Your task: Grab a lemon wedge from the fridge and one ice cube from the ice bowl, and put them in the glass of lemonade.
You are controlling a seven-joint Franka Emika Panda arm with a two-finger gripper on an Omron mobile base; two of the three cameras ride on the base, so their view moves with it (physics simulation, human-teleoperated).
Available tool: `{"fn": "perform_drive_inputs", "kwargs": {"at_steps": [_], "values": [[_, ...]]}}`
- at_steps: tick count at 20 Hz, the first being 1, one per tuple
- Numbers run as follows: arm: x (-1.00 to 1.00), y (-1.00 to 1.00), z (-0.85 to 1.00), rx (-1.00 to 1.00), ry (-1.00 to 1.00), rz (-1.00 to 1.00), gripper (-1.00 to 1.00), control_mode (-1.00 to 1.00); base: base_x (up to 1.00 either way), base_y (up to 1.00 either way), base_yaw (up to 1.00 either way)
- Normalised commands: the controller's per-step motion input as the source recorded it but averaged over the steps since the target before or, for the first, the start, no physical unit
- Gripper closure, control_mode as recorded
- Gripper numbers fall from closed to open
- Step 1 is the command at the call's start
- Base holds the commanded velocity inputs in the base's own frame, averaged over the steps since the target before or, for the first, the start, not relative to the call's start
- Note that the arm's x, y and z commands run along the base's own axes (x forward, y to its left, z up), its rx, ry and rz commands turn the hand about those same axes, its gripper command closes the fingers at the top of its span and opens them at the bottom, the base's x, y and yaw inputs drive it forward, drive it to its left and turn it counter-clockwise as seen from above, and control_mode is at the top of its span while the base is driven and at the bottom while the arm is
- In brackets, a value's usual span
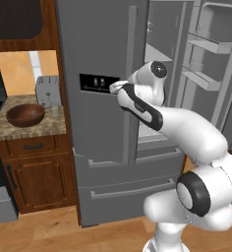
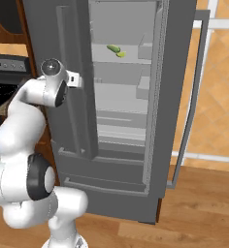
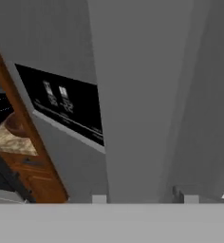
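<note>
The grey fridge (image 1: 101, 147) has its left door ajar and its right door (image 2: 196, 87) swung wide open. A small yellow-green lemon wedge (image 2: 121, 54) lies on an upper shelf inside. My gripper (image 3: 142, 198) is at the left door's long vertical handle (image 3: 137, 118), beside the black dispenser panel (image 1: 96, 81). Its fingertips (image 3: 98, 199) stand spread on either side of the handle, holding nothing. The dark wooden ice bowl (image 1: 25, 114) sits on the counter to the fridge's left. A small pale glass of lemonade (image 1: 55, 111) stands between it and the fridge.
A silver toaster (image 1: 48, 91) stands behind the bowl on the stone counter (image 1: 34, 130). A green item (image 2: 113, 48) lies next to the wedge. A black stove (image 2: 7, 77) is left of the counter. The open door's shelves (image 1: 206, 59) jut out at right.
</note>
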Motion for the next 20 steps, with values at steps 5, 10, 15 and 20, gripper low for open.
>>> {"fn": "perform_drive_inputs", "kwargs": {"at_steps": [5, 10, 15, 20], "values": [[-1.00, 0.92, 0.47, -0.04, 0.00, 0.16, 1.00, -1.00, 0.00, 0.00, 0.00], [-1.00, 0.78, 0.41, -0.03, 0.00, 0.16, 1.00, -1.00, 0.00, 0.00, 0.00], [-1.00, 0.55, 0.33, -0.01, -0.03, 0.14, 1.00, -1.00, 0.00, 0.00, 0.00], [-1.00, -0.08, 0.09, 0.02, -0.14, 0.02, 1.00, -1.00, 0.00, 0.00, 0.00]]}}
